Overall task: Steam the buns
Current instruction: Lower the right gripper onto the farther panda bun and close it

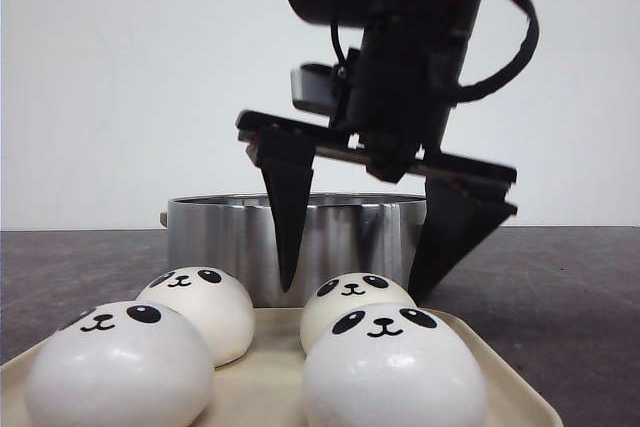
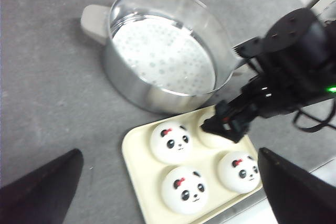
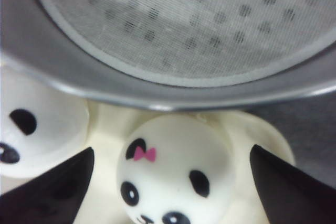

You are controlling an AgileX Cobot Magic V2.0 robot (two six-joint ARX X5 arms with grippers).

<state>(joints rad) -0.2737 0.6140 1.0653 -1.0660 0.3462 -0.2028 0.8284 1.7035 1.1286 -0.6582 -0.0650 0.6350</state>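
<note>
Four white panda-faced buns sit on a cream tray (image 1: 512, 389): front left (image 1: 120, 367), back left (image 1: 200, 309), back right (image 1: 352, 299), front right (image 1: 390, 372). My right gripper (image 1: 350, 292) is open, its two black fingers down on either side of the back right bun, not closed on it. In the right wrist view that bun (image 3: 173, 174) lies between the open fingers of the right gripper (image 3: 172, 150). My left gripper (image 2: 169, 153) is open and empty, high above the tray (image 2: 136, 156). From there three buns show fully, and the fourth (image 2: 209, 136) is partly hidden under the right gripper.
A steel steamer pot (image 1: 220, 247) with a perforated insert stands just behind the tray, touching or nearly touching it, and also shows in the left wrist view (image 2: 131, 85) and the right wrist view (image 3: 157, 95). Its beige handle (image 2: 94, 22) points left. Dark grey tabletop (image 1: 580, 287) lies all around.
</note>
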